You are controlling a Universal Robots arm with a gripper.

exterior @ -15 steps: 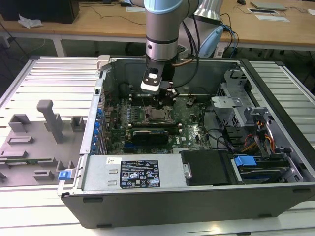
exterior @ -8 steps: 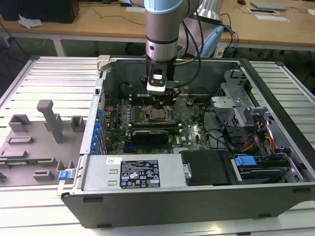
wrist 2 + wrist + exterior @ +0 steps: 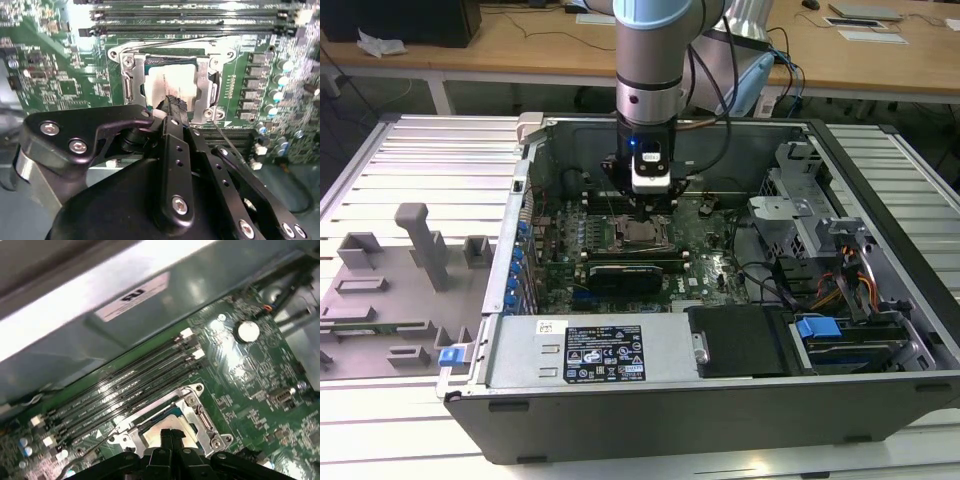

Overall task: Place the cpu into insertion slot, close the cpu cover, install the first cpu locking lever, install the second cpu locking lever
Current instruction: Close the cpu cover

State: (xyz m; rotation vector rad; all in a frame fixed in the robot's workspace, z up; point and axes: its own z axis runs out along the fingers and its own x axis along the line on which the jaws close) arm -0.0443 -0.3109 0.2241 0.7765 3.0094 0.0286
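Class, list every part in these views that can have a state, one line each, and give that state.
cpu: seated in the insertion slot, top showing through the cover's cut-out.
insertion slot: filled by the cpu.
cpu cover: appears down, lying flat over the slot.
gripper: shut, tips at the cpu's edge.
computer case: open, side panel off.
memory slots: look empty.

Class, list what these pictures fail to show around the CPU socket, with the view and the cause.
- Second wrist view: the hand hides the near edge of the cpu and cpu cover; contact cannot be told.
- First wrist view: the hand and the picture's edge cut off the cpu cover.
- Exterior view: the cpu cover's latching is too small to see.
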